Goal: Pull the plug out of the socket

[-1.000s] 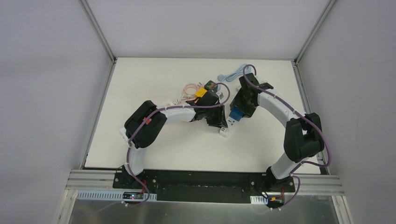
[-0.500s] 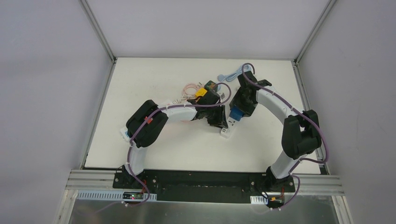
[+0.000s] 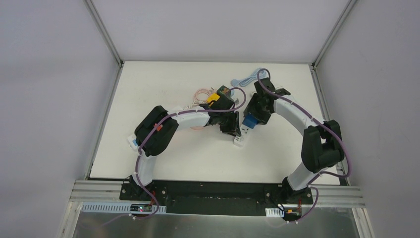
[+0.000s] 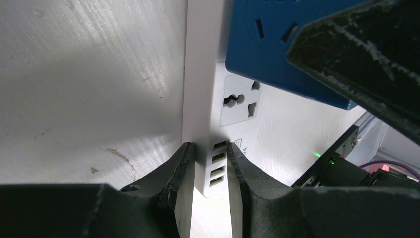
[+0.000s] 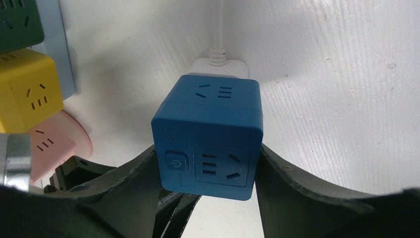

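A white power strip (image 3: pixel 239 141) lies in the middle of the table; in the left wrist view (image 4: pixel 208 94) it shows a free socket and several USB ports. My left gripper (image 4: pixel 210 163) is shut on its USB end, one finger on each side. A blue cube plug (image 5: pixel 208 134) sits over the strip's far end, also in the top view (image 3: pixel 250 122) and the left wrist view (image 4: pixel 282 44). My right gripper (image 5: pixel 205 171) is shut on the blue cube, fingers pressed on its two sides. Whether the cube is seated in the strip cannot be told.
A yellow cube (image 5: pixel 27 89), a green cube (image 5: pixel 20 22) on a light blue base, and a pink round piece (image 5: pixel 59 139) lie left of the blue cube. A pink coiled cord (image 3: pixel 200 94) and a light blue cable (image 3: pixel 247 78) lie at the back.
Both arms stay at the strip. The right arm's elbow has shifted slightly; the blue cube and the strip show hardly any movement.
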